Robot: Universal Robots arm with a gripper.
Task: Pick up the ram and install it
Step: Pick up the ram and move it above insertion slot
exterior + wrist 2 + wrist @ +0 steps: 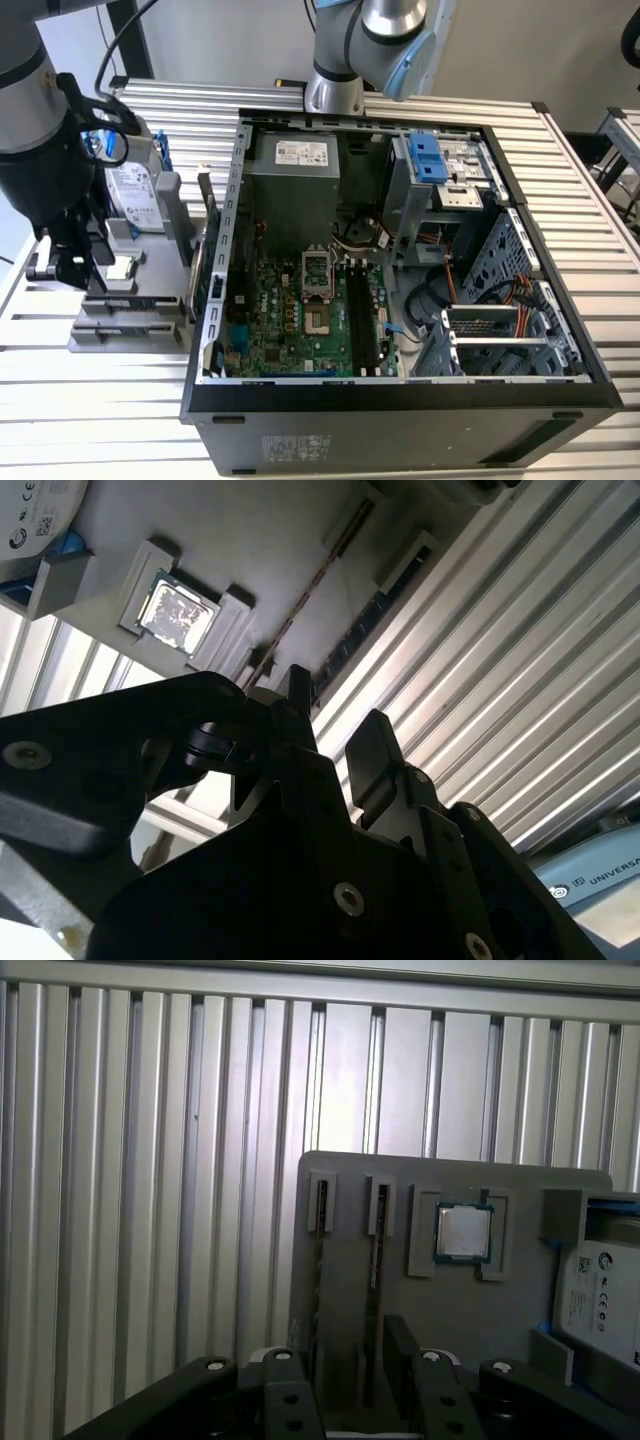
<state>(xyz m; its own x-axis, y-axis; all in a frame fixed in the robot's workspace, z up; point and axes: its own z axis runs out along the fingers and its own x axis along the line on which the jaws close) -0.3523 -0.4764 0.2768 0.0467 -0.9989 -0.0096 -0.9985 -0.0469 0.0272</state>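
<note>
By the grey holder point(450, 1320) — two slots point(321, 1205), a ram point(374, 1270) on edge in each — the jaws stand open.

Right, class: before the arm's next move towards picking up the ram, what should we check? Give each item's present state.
1. Gripper empty: ok, fingers apart, nothing between them.
2. Ram ready: ok, on edge in the grey fixture.
3. Gripper lined up with the ram: cannot tell.
4. Motherboard slots free: ok, they look empty.
5. Slot latches open: cannot tell.
6. Case open: ok, the inside is exposed.
</note>
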